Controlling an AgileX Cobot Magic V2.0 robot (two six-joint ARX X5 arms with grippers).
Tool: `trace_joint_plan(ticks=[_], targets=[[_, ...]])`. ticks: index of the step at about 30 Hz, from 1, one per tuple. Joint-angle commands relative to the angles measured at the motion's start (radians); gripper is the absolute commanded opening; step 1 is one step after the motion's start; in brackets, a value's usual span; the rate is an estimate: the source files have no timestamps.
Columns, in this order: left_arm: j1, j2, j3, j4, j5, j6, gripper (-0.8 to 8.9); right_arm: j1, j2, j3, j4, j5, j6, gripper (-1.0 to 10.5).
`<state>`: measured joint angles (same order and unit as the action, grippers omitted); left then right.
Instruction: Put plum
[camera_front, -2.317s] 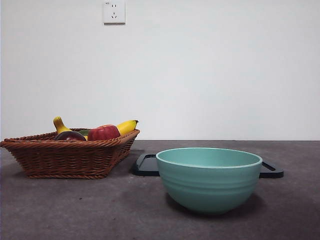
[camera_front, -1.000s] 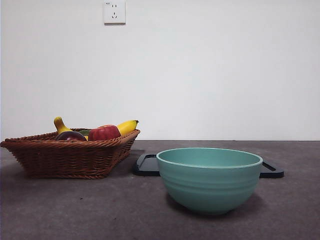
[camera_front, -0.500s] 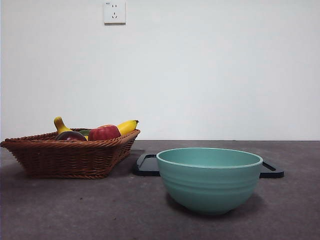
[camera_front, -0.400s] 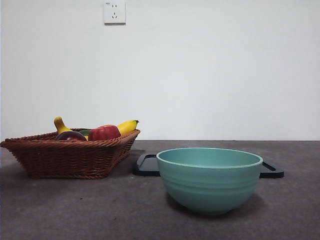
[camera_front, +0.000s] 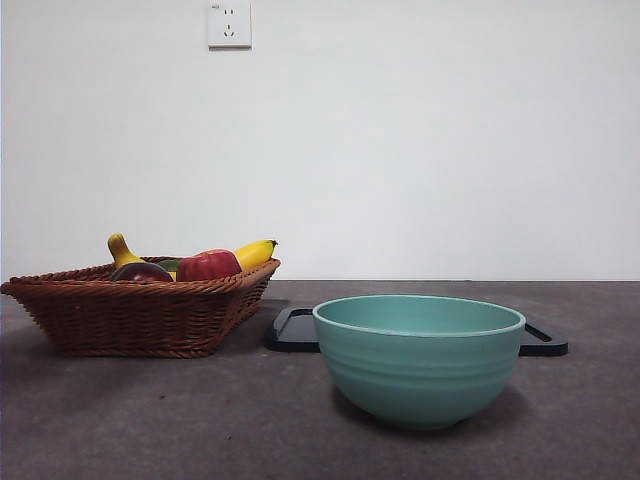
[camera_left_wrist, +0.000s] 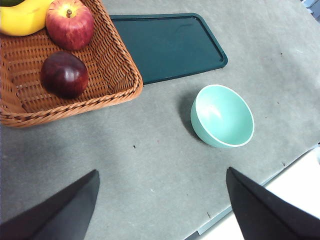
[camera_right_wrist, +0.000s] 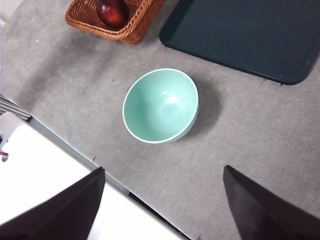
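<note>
The dark maroon plum (camera_left_wrist: 64, 74) lies in the wicker basket (camera_left_wrist: 117, 85), near its front corner; its top shows over the basket rim (camera_front: 140, 271) in the front view and it appears in the right wrist view too (camera_right_wrist: 112, 12). My left gripper (camera_left_wrist: 160, 205) hangs open high above the bare mat, well clear of basket and teal bowl (camera_left_wrist: 222, 116). The right gripper (camera_right_wrist: 162, 205) is also open and high, over the table edge near the bowl (camera_right_wrist: 160, 106). Neither holds anything.
A red apple (camera_left_wrist: 69, 23) and a yellow banana (camera_left_wrist: 22, 17) share the basket. A dark green tray (camera_left_wrist: 167, 46) lies behind the bowl (camera_front: 419, 358). The table's front edge (camera_right_wrist: 75, 150) runs close to the bowl.
</note>
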<state>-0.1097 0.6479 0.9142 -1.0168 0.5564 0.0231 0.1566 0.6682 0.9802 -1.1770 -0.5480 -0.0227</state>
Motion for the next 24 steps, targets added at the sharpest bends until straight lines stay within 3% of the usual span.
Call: trace_joint_plan(ticks=[1, 14, 24], targets=[[-0.002, 0.006, 0.023, 0.009, 0.005, -0.01, 4.06, 0.003, 0.004, 0.019, 0.009, -0.003, -0.003, 3.8], [-0.017, 0.143, 0.063, 0.079, -0.028, -0.016, 4.04, 0.003, 0.004, 0.019, 0.01, -0.002, -0.003, 3.8], [-0.092, 0.407, 0.226, 0.15, -0.213, -0.015, 4.03, 0.003, 0.004, 0.019, 0.023, -0.002, -0.003, 3.8]])
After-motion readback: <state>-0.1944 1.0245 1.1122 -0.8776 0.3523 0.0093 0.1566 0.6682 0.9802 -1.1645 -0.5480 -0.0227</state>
